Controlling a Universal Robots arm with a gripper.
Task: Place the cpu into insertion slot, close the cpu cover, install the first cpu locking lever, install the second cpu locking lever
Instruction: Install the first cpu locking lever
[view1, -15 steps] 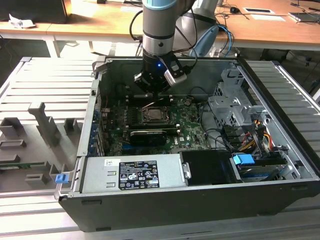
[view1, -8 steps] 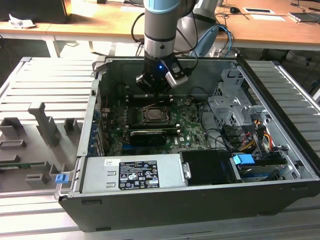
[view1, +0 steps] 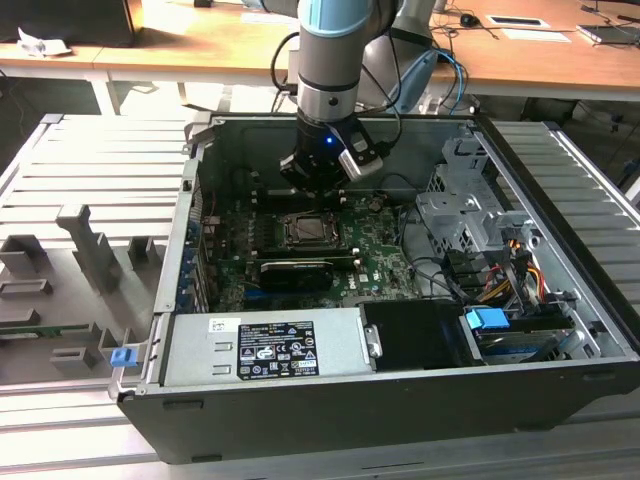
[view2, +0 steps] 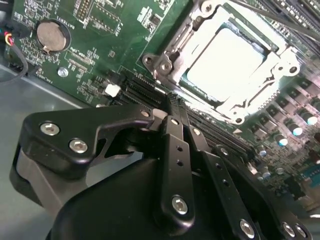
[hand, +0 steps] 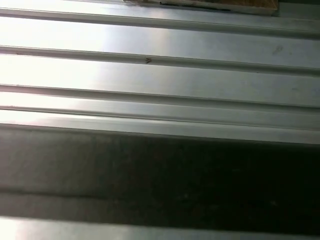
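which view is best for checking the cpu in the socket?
The second wrist view: the cpu sits close and bright inside the cpu cover, with the gripper just short of it. In the exterior view the cpu is a small square on the board below the gripper. The first wrist view shows ribbed metal.

My arm (view1: 328, 60) is silver-grey with a pale blue band; my black fingers (view2: 175, 165) carry shiny round screws and small holes.

exterior: high, front of open case (view1: 400, 420) | second wrist: close above cpu (view2: 227, 62)
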